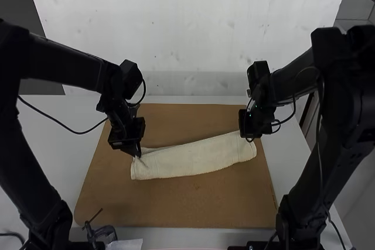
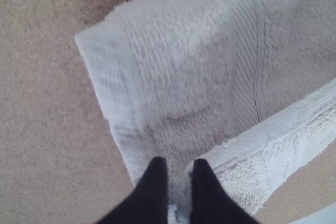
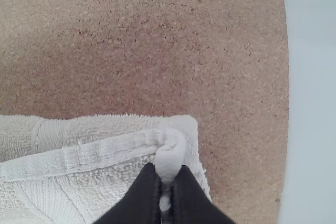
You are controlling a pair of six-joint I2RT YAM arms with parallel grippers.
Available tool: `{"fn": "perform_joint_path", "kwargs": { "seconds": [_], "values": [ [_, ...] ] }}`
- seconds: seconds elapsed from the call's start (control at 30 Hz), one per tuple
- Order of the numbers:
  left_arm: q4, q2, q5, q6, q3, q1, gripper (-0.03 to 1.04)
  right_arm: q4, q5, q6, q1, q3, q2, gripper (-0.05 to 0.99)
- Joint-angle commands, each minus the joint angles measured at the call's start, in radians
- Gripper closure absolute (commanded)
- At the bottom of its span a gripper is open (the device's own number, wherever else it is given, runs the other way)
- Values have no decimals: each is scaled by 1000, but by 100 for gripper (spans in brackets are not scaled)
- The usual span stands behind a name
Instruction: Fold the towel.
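The cream towel (image 1: 193, 157) lies folded into a long strip across the brown board, its right end a little farther back than its left. My left gripper (image 1: 137, 151) is at the strip's left end; in the left wrist view the left gripper (image 2: 179, 174) pinches a bit of the towel (image 2: 194, 61) near a hemmed edge. At the right end is my right gripper (image 1: 249, 137). The right wrist view has the right gripper (image 3: 168, 174) shut on a gathered corner of the towel (image 3: 100, 156), with a hem running away from it.
The towel rests on a brown board (image 1: 176, 206) on a white table (image 1: 64, 150). A small clamp-like object (image 1: 102, 233) and a pale piece of paper (image 1: 126, 244) are at the near left edge. Cables hang beside both arms.
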Motion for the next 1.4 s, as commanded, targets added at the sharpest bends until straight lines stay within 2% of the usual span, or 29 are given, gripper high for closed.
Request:
{"fn": "perform_joint_path", "kwargs": {
  "seconds": [0.0,0.17,0.5,0.83,1.1,1.37],
  "values": [
    [36,57,-27,43,65,52,99,20,50,19,-7,57,28,92],
    [85,120,-27,63,120,118,99,46,60,45,16,99,77,92],
    [173,238,-30,80,151,173,99,89,91,83,57,149,143,92],
    [208,291,-34,79,160,178,99,105,114,90,65,165,200,92],
    [234,324,-65,77,177,165,99,68,135,88,51,151,219,92],
    [252,337,-88,74,182,161,99,94,180,83,47,165,288,92]
  ]
}}
